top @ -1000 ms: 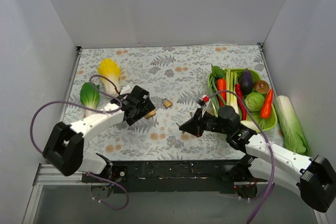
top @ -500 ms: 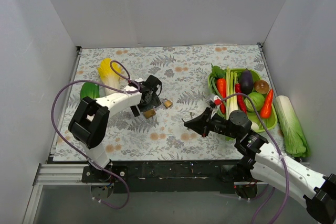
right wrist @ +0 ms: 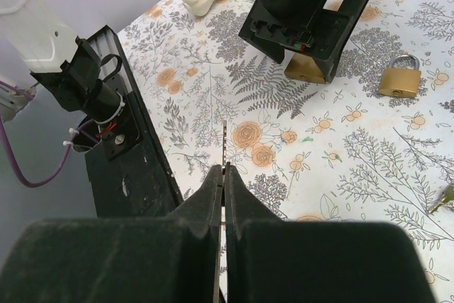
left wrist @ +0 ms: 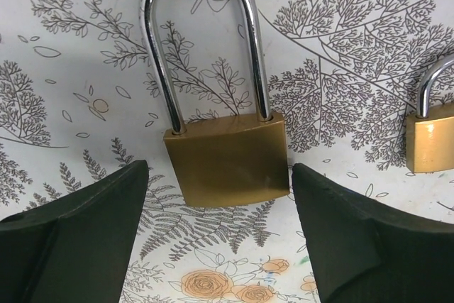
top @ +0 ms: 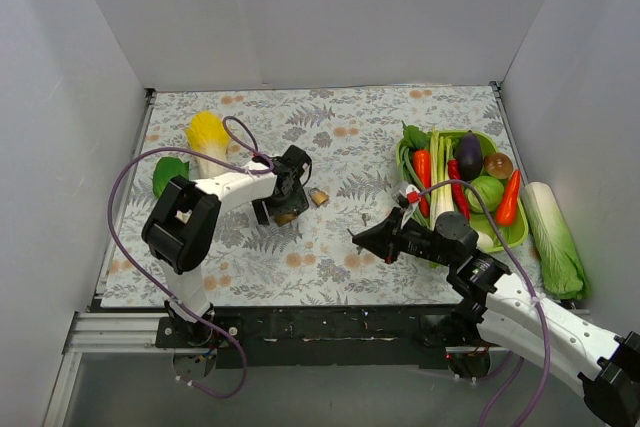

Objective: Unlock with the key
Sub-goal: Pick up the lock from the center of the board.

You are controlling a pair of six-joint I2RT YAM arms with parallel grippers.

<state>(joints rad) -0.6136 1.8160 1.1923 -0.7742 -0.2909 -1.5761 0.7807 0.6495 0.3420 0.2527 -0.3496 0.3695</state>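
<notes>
- padlock (left wrist: 227,164): brass-gold body, shiny silver shackle.
- smaller padlock (left wrist: 430,145), right of it: the same gold and silver.
- bench (top: 340,127) under it: white cloth with grey fern print and orange roses.
- left hand (left wrist: 220,167), flanking it: matte black.
- key (right wrist: 224,148): silvery.
- tray (top: 517,237), well right of the padlock: green.
- cabbage (top: 208,134), left of the padlock: yellow.

Lab test cell, not a home. Plain white panels (top: 320,17) box me in at 9, 12 and 3 o'clock. A floral cloth (top: 340,127) covers the tabletop. Toy-looking vegetables (top: 485,193) fill a green tray (top: 519,235) at 2 o'clock. My arm bases bolt to a black rail (top: 330,325) at 6 o'clock.
</notes>
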